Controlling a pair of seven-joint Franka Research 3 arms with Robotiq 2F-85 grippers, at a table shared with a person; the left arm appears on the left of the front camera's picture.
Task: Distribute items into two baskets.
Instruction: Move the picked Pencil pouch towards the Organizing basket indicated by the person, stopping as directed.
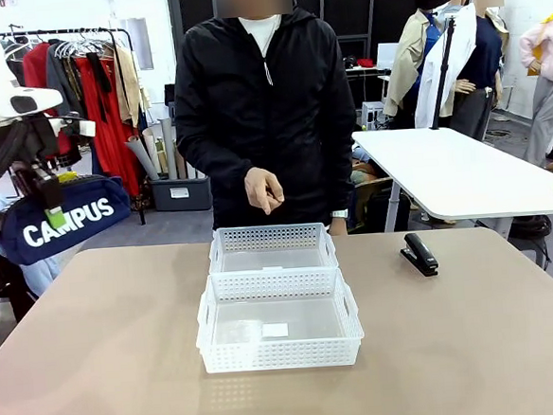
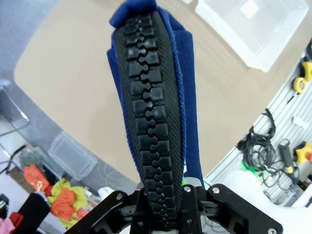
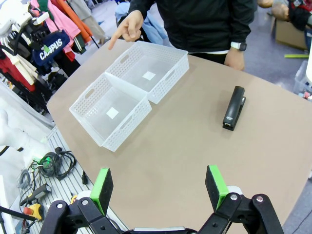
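From the front, the left gripper (image 1: pixel 56 215) is clamped on a navy blue fabric pouch (image 1: pixel 69 227) with white "CAMPUS" lettering. The pouch is held in the air beyond the left edge of the light brown table (image 1: pixel 97 353). Its long axis lies nearly level, and the lettering climbs slightly toward the right. At the table's middle, a white perforated plastic basket (image 1: pixel 271 231) stands on the far side. It touches a like-sized white perforated plastic basket (image 1: pixel 280 356) with handle cut-outs on the near side. A small black stapler (image 1: pixel 418 254) lies flat on the table, to the right of the far basket and apart from it. Its long axis runs away from the robot, with the far end slanted a little toward the baskets. A person in a black jacket (image 1: pixel 250 105) stands at the far side, and one hand (image 1: pixel 264 191) points down above the far basket.

In the left wrist view, the pouch rises straight up from between the closed fingers. Its chunky black zipper (image 2: pixel 151 146) faces the camera, and its long axis runs in line with the fingers. The table and a basket corner lie far below.

In the right wrist view, the right gripper (image 3: pixel 160 187) hangs over the table's near side. Its green pads (image 3: pixel 103 187) are spread wide with nothing between them. The stapler lies ahead with its long axis pointing toward the person, well apart from both baskets.
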